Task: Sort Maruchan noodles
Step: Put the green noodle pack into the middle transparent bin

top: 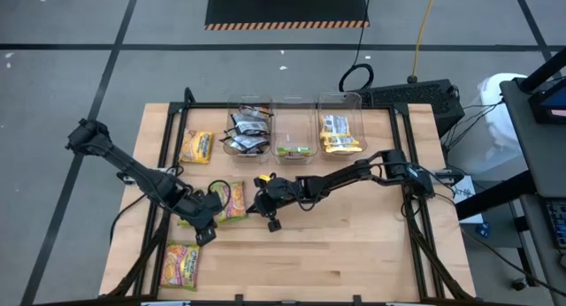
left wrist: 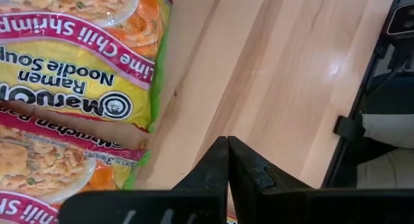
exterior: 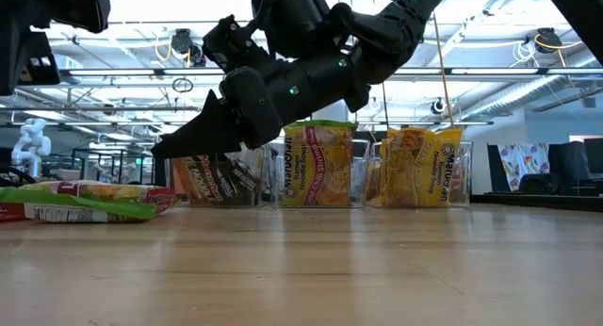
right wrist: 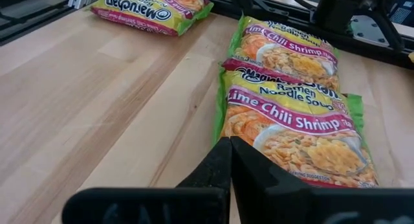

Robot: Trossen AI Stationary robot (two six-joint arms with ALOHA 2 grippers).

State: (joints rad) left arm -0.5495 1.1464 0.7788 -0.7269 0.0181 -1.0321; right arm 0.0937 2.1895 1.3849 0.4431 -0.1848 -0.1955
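Three clear bins (top: pixel 296 107) at the far edge of the wooden table (top: pixel 354 244) already hold sorted ramen packets: black ones (top: pixel 248 133) in the left bin, a lime-green one (top: pixel 294 150) in the middle, yellow ones (top: pixel 341 134) in the right. Still loose on the table are a pair of overlapping lime-green packets (right wrist: pixel 291 107) near the centre-left, another lime-green packet (top: pixel 181 264) at the near left corner, and a further packet (top: pixel 196 147) at the far left beside the bins. By this count most of the sorting appears done, with four packets left. The left gripper (left wrist: pixel 228 141) sits just beside the overlapping pair, its fingers pressed together on nothing. The right gripper (right wrist: pixel 230 141), fingers likewise closed and empty, points at the same pair from the other side. Exact counts inside the bins are hard to make out from above. The far-left packet's colour is yellow, and the low view hides most of the loose packets behind the arm.
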